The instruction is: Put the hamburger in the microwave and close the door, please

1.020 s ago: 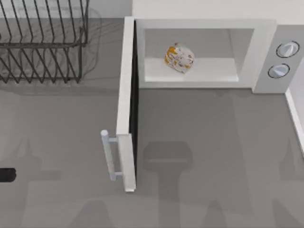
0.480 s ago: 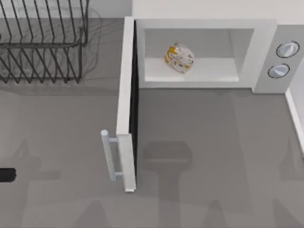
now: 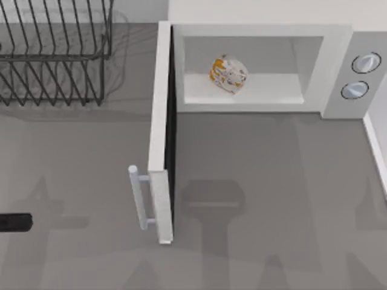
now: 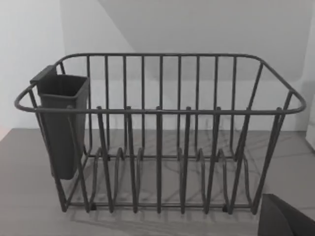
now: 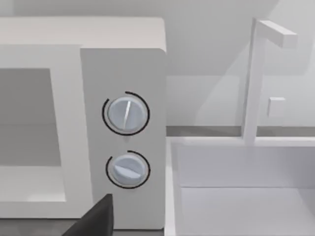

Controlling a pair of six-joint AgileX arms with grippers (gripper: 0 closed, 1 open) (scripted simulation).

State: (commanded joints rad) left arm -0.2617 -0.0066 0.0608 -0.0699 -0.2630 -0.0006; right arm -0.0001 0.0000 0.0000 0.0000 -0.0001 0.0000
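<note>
The hamburger (image 3: 228,74), a whitish lump with orange blotches, lies on the floor of the cavity of the white microwave (image 3: 260,31), left of its middle. The door (image 3: 161,133) stands wide open, swung out toward the table's front, with its pale bar handle (image 3: 138,197) on the left face. My left gripper (image 3: 17,222) is a dark tip at the table's left edge, well left of the handle. A dark part of it shows in the left wrist view (image 4: 284,220). A dark part of my right gripper (image 5: 96,220) sits below the microwave's two knobs (image 5: 126,114).
A black wire rack (image 3: 54,54) stands at the back left, with a dark cup (image 4: 61,123) hung on one end. A white sink (image 5: 241,196) with a tap (image 5: 256,78) lies right of the microwave. Bare grey table stretches in front of the cavity.
My left gripper's dark tip has slid a little to the right, farther into the top view. The hamburger and the door have not moved.
</note>
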